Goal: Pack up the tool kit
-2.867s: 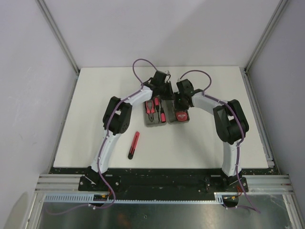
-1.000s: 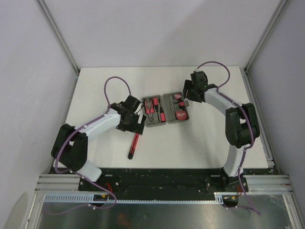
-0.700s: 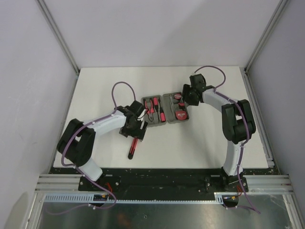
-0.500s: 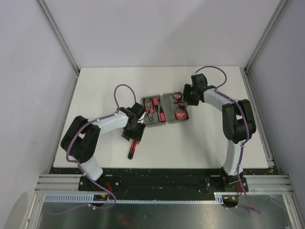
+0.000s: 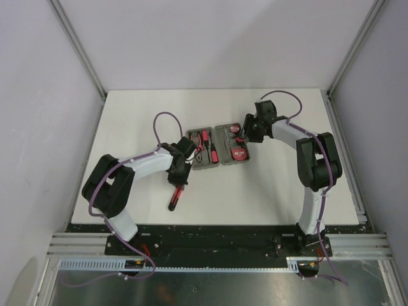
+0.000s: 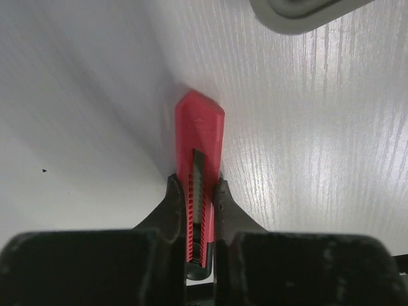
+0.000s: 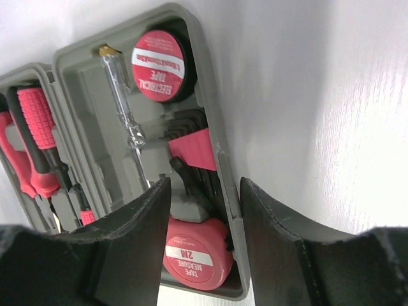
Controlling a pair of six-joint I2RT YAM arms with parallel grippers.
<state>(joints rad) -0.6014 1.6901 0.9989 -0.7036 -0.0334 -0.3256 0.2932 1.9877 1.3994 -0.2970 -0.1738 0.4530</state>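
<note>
Presently the grey plastic clamshell case [image 5: 201, 164] lies open and flat near the middle of the white counter [image 5: 274, 191], both halves facing up. The left pincer [image 5: 179, 181] is down at the counter just near-left of the case. It is pinching a red utility knife [image 6: 199, 143] with a black slider, one finger pressed against each long side. The knife's pointed red nose sticks out past the fingertips, and a rounded corner of the case shows beyond it. From above, the knife's other end pokes out toward the arm bases, on the counter or just over it.

The right pincer [image 7: 204, 191] sits at the outer right end of the case with its fingers spread, holding nothing. The case's end wall runs between them. That half holds a round red roll of electrical tape [image 7: 157, 67], a clear-handled screwdriver [image 7: 124, 108], black hex keys in a red holder [image 7: 191, 150] and a red tape measure [image 7: 194, 252]. The other half shows a red ribbed-handled screwdriver [image 7: 37, 105].
</note>
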